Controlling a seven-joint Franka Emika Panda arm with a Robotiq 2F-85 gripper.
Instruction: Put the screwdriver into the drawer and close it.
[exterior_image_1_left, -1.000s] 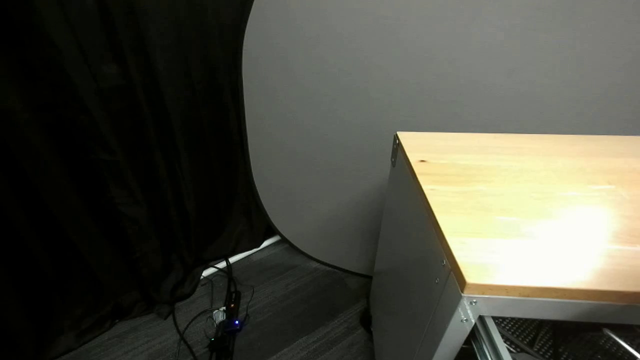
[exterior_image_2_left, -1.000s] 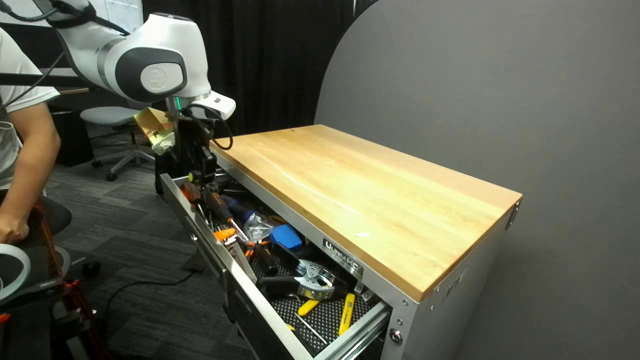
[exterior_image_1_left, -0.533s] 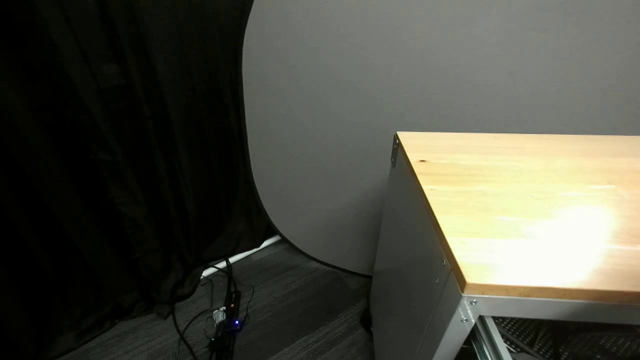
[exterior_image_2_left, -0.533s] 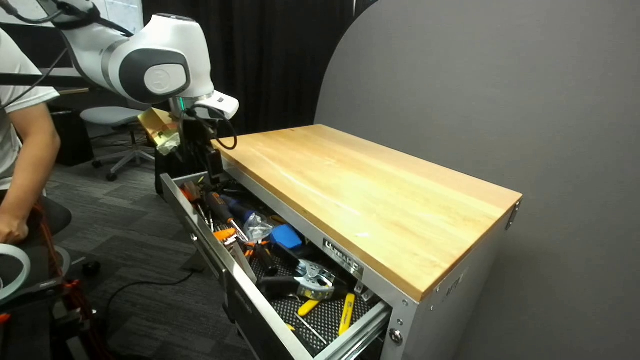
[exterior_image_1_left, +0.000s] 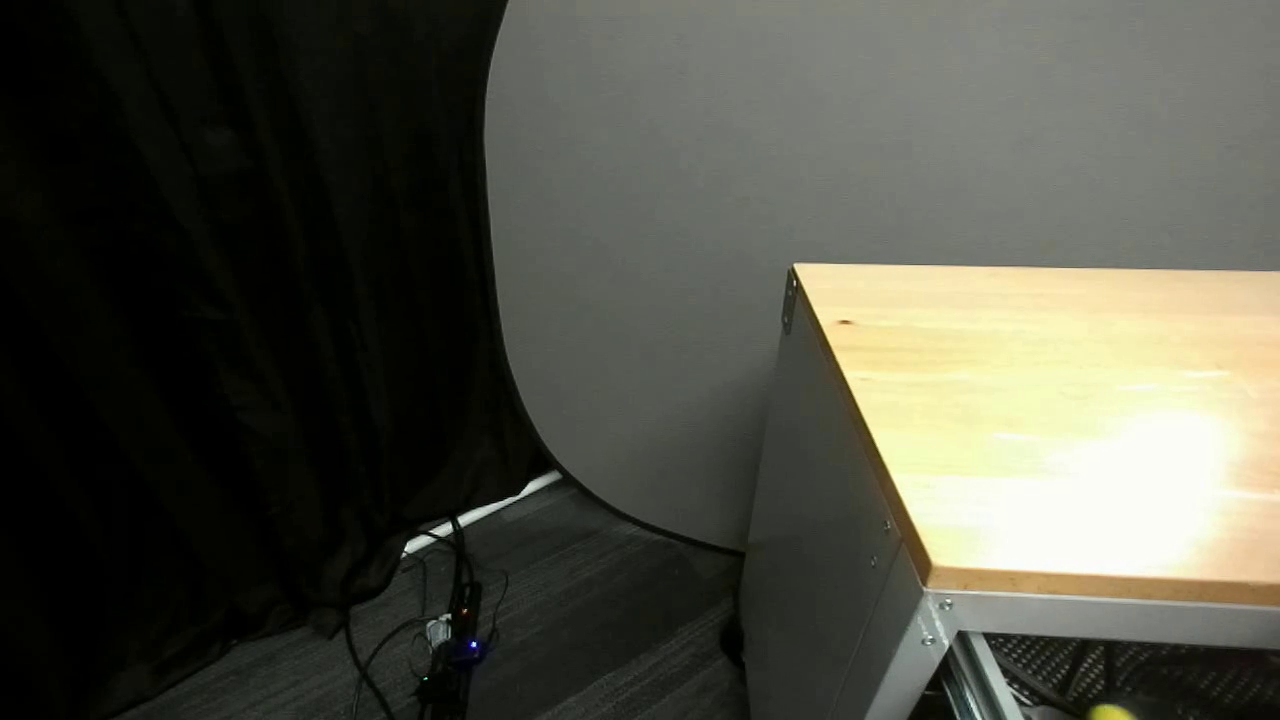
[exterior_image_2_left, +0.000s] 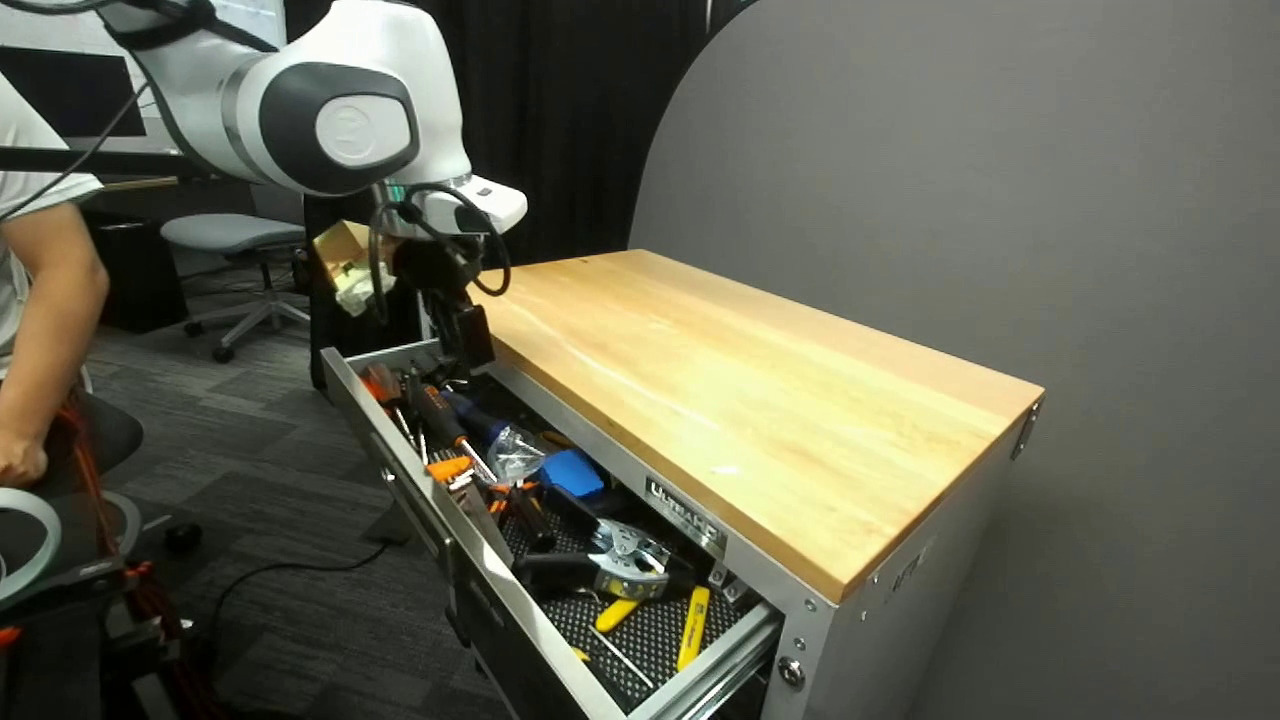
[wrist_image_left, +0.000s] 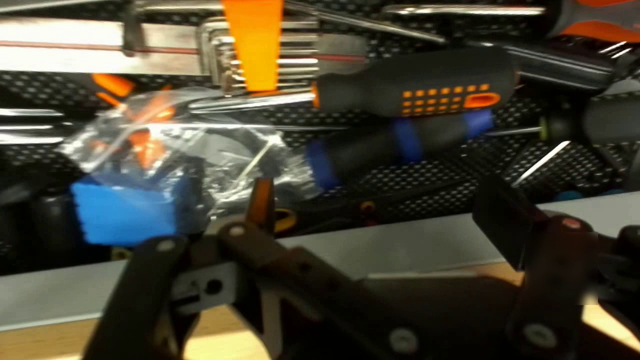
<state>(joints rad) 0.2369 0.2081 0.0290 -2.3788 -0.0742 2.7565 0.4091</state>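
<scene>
The drawer (exterior_image_2_left: 540, 630) stands pulled out of the grey cabinet, full of tools. Inside it, at the right edge of the wrist view, lies what looks like the screwdriver (wrist_image_left: 600, 122): a dark handle with a yellow-green collar and a thin shaft, partly cut off by the frame. My gripper (wrist_image_left: 382, 210) has its fingers wide apart with nothing between them. In an exterior view the gripper (exterior_image_2_left: 468, 345) hangs over the drawer's far end, close to the cabinet's front edge. A round yellow end (exterior_image_1_left: 1108, 712) shows at the bottom of an exterior view; its owner is unclear.
A black-and-orange screwdriver (wrist_image_left: 415, 82), a blue-banded handle (wrist_image_left: 400, 142), a clear bag (wrist_image_left: 215, 150) and a metal clamp (exterior_image_2_left: 630, 565) lie in the drawer. The wooden top (exterior_image_2_left: 720, 380) borders it. A person's arm (exterior_image_2_left: 55, 280) is beyond the drawer front.
The gripper has opened and let go of the yellow-tipped tool. It has moved right, towards the cabinet. A silver rod has left an exterior view, and a yellow end has appeared there.
</scene>
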